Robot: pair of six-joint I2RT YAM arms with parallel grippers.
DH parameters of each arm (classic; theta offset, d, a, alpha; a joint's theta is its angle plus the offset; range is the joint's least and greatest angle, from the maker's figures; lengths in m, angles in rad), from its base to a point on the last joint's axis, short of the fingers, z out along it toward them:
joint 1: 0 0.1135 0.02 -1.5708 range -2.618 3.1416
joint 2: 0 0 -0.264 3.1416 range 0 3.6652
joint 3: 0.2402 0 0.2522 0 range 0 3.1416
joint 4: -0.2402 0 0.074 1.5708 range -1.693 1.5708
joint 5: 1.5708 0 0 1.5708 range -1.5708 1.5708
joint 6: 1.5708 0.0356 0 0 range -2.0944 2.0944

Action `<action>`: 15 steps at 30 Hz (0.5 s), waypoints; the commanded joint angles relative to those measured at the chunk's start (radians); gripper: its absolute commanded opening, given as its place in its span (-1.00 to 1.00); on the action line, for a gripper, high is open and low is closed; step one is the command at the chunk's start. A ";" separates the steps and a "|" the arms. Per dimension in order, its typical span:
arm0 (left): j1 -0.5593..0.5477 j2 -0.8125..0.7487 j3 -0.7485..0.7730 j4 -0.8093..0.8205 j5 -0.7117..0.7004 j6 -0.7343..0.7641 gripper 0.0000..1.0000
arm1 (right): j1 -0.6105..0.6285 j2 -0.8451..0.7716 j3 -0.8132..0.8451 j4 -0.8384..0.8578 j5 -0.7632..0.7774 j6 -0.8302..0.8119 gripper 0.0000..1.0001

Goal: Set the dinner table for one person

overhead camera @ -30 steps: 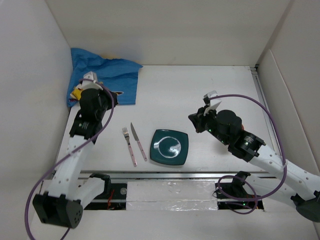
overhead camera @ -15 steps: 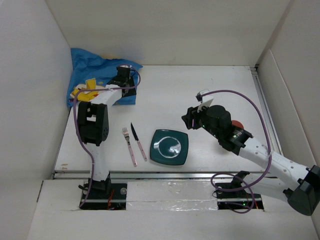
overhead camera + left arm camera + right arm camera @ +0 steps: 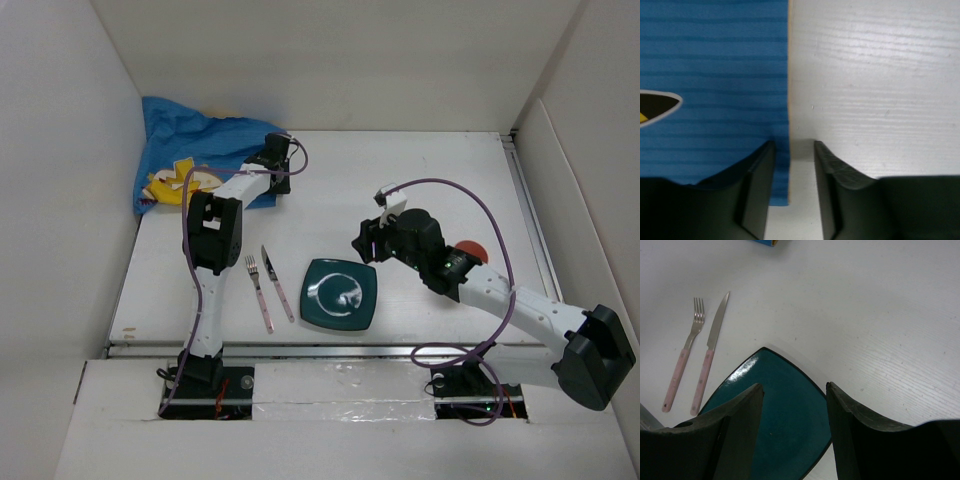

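White surface boxed in by panel walls, one place partly laid.

The surface (image 3: 430,180) is seen plain and matte; it is closed in by white walls (image 3: 330,60) at its left, far and right edges, and a metal rail (image 3: 330,349) is run along its near edge. A crumpled blue cloth (image 3: 180,140) with a yellow print is bunched in the far left corner. A dark green square plate (image 3: 340,294) is set by the middle of the near edge, with a knife (image 3: 277,283) just left of it and a fork (image 3: 258,290) beside that. The left tool (image 3: 794,145) is held narrowly open astride the cloth's straight edge. The right tool (image 3: 794,387) is held partly open above the plate's far corner.
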State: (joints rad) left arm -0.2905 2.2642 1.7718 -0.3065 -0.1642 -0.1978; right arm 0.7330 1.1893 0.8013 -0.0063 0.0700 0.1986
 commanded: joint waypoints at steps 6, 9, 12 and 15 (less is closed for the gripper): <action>-0.027 0.129 0.224 -0.134 0.011 -0.003 -0.81 | -0.044 -0.049 0.013 0.058 0.028 -0.004 0.18; -0.048 0.184 0.334 -0.167 0.041 -0.011 -1.00 | -0.055 -0.080 -0.002 0.063 0.031 0.008 0.18; -0.097 0.207 0.383 -0.149 0.106 -0.022 -1.00 | -0.064 -0.089 -0.010 0.066 0.042 0.013 0.17; -0.185 0.201 0.432 -0.086 0.158 -0.022 -1.00 | -0.075 -0.086 -0.008 0.065 0.057 0.018 0.17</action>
State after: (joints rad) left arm -0.3702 2.4729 2.1448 -0.4164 -0.1104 -0.2043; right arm 0.6724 1.1168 0.8013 0.0101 0.0948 0.2089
